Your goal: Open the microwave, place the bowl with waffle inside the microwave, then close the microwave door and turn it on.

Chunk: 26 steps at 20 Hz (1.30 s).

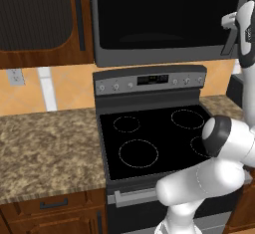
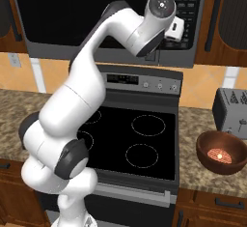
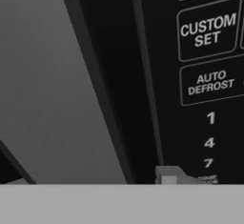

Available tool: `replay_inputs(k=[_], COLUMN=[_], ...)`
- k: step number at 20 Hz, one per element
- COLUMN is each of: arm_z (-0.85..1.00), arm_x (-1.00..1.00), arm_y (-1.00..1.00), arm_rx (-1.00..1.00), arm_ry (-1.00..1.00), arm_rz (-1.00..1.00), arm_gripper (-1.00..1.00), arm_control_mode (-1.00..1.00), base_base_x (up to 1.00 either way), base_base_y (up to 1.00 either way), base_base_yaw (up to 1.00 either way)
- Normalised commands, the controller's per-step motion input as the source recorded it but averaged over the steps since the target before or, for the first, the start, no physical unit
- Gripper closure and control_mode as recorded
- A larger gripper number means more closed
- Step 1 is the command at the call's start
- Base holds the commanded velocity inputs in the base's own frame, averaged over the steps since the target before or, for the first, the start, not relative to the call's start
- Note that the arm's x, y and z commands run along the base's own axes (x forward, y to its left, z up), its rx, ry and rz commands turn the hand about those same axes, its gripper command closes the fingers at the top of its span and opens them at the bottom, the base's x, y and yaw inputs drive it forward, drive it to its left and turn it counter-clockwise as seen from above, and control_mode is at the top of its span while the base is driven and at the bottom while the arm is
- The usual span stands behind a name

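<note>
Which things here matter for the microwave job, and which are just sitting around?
Job:
- large black microwave, grey-framed dark glass microwave door
- small reddish-brown bowl holding a waffle
- gripper

Lying about:
- black glass-topped stove
- grey toaster
- dark wood cabinet

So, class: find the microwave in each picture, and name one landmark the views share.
Left base view: microwave top, centre to right.
Right base view: top, left to centre, behind the arm.
Hand view: close up, handle at left, button panel at right.
Shared landmark: grey door frame.
</note>
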Motion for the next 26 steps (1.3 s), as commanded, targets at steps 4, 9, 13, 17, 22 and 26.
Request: replay_inputs(k=[4, 9, 13, 17, 22, 26], arm_z=[0.00, 0.00, 0.00, 0.00, 0.00, -0.02], arm_x=[0.00, -0.16, -0.90, -1.00, -1.00, -1.00], arm_y=[0.14, 0.15, 0.08, 0.01, 0.00, 0.11], arm_rx=[0.00, 0.00, 0.00, 0.00, 0.00, 0.00], arm_ry=[-0.01, 0.00, 0.00, -0.01, 0.06, 0.00], arm_rz=[0.00, 0.00, -0.14, -0.21, -0.27, -0.24], arm_gripper=[1.00, 1.00, 1.00, 1.00, 1.00, 1.00], arm_control_mode=[-1.00, -1.00, -1.00, -1.00, -1.00, -1.00], base_base_x=[0.00, 0.00, 0.00, 0.00, 0.00, 0.00], base_base_y=[0.00, 0.00, 0.00, 0.00, 0.00, 0.00], base_base_yaw=[0.00, 0.00, 0.00, 0.00, 0.00, 0.00])
